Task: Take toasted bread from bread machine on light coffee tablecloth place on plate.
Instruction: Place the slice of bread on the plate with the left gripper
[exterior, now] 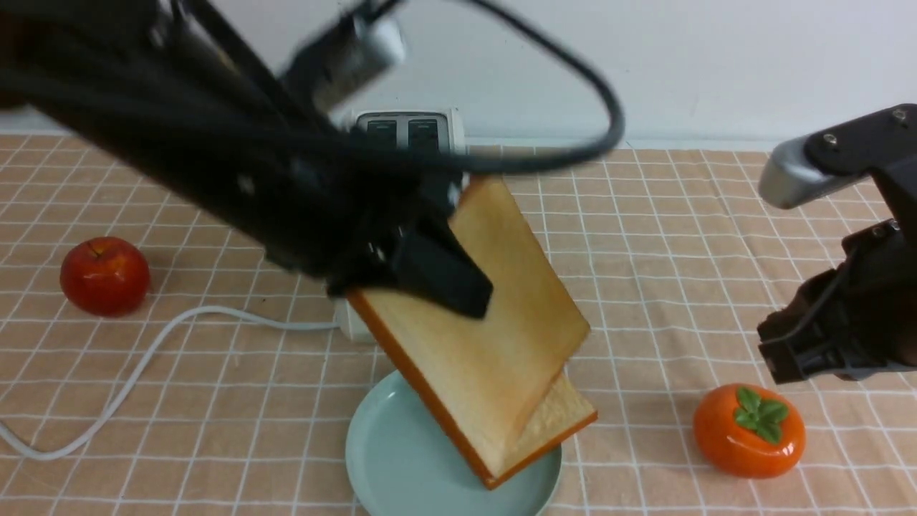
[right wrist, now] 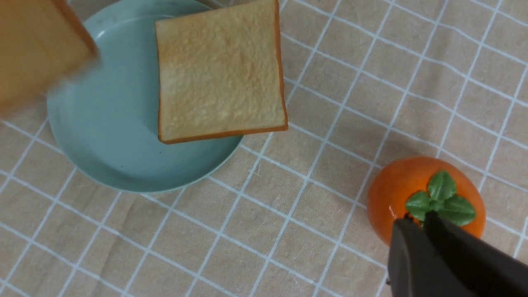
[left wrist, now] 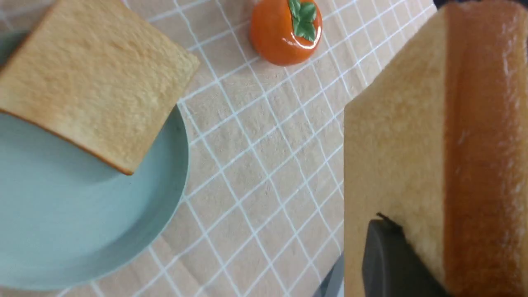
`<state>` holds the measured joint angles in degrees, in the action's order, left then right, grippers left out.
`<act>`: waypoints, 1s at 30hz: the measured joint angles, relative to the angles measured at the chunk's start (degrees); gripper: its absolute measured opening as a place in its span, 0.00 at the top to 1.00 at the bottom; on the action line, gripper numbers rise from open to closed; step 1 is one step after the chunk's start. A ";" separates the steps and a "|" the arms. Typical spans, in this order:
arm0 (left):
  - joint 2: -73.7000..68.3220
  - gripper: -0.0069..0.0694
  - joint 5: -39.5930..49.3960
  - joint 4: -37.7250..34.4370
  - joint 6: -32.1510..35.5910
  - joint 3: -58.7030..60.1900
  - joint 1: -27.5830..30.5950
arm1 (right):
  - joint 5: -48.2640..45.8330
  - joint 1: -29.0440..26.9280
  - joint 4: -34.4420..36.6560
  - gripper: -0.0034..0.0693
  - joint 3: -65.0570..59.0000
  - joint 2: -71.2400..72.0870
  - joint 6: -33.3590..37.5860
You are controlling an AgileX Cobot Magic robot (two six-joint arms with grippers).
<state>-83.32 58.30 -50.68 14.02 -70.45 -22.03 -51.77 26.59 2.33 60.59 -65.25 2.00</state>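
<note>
Toasted bread (exterior: 494,322): found above the light coffee tablecloth (exterior: 680,236), out of the bread machine (exterior: 408,129), hanging steeply tilted over the plate (exterior: 401,459). Saw the other slice (exterior: 562,419) lying there already, overhanging the rim. Judged an edge-on drop from the left gripper (exterior: 458,287), clenched on the tilted slice's upper edge, likely to knock it off. Noted the right gripper (exterior: 788,355) closed, empty.

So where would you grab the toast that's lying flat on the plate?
Probably the flat toast's edge that juts past the plate rim, coming from the persimmon's side. It lies flat, but that part overhangs, so a finger could slip underneath.
</note>
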 joint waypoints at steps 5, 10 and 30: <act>-5.09 0.75 -20.94 -16.04 13.08 17.38 0.00 | 0.00 0.00 0.00 0.88 0.00 0.00 0.00; -11.17 0.75 -25.39 -24.66 23.84 21.41 0.06 | 0.00 0.00 0.00 0.87 0.00 0.00 0.00; -5.59 0.05 -39.34 -17.72 33.00 21.66 0.06 | -0.43 0.00 0.00 0.82 0.00 0.00 0.00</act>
<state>-88.91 18.97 -68.40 47.01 -48.79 -21.97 -52.20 26.59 2.33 60.59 -65.25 2.00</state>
